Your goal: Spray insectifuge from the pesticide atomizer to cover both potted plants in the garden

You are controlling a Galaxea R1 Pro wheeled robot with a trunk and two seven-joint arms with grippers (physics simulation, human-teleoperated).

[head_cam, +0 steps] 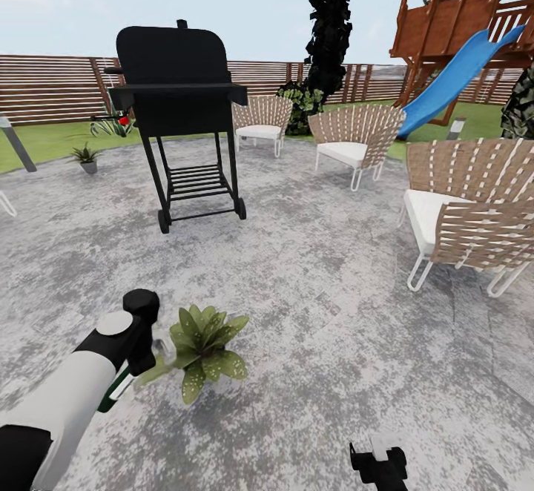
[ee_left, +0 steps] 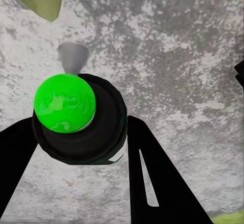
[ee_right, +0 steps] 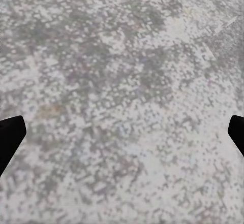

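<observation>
Patio of grey mottled stone is spreading across the head view, where the left tool is holding the dark green-black pesticide atomizer just beside the broad-leaved speckled potted plant; the spikier potted plant is standing well apart near the black grill.

Left wrist view: fingers are clamping the atomizer's round body, green-capped here, with its pale nozzle pointing past a leaf, so spray may be missing the foliage.

Right wrist view: the right tool's jaws are standing wide, empty.

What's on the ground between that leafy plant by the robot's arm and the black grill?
Nothing: in the head view the stretch from the plant to the grill is bare grey patio.
</observation>
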